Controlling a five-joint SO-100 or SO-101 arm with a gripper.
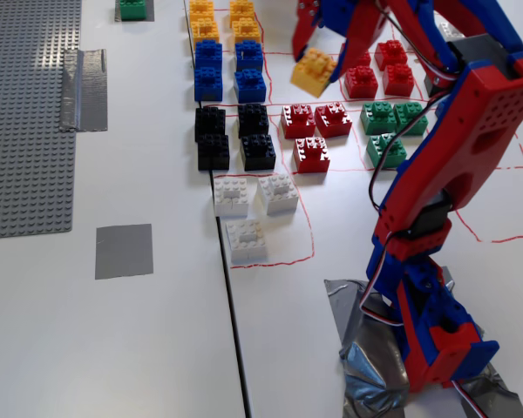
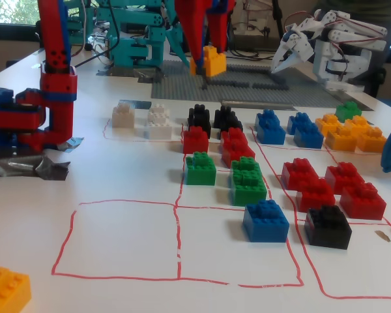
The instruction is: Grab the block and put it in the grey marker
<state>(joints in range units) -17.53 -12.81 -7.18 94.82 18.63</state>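
The yellow-orange block (image 1: pixel 314 71) hangs in the air above the red and blue bricks, tilted, with my gripper (image 1: pixel 319 70) shut on it. From the low fixed view the block (image 2: pixel 211 61) is high above the table, in front of the baseplate, between the red fingers of the gripper (image 2: pixel 207 65). The grey marker (image 1: pixel 124 251) is a flat square patch on the white table, well to the left of and nearer than the block in the high fixed view, with nothing on it.
Rows of yellow, blue, black, red, green and white bricks (image 1: pixel 248 209) lie in red-outlined boxes under the arm. The studded grey baseplate (image 1: pixel 26 113) with a silver tape strip (image 1: pixel 85 87) lies left. The arm's base (image 1: pixel 436 331) stands on crumpled tape. A white robot (image 2: pixel 326 45) stands behind.
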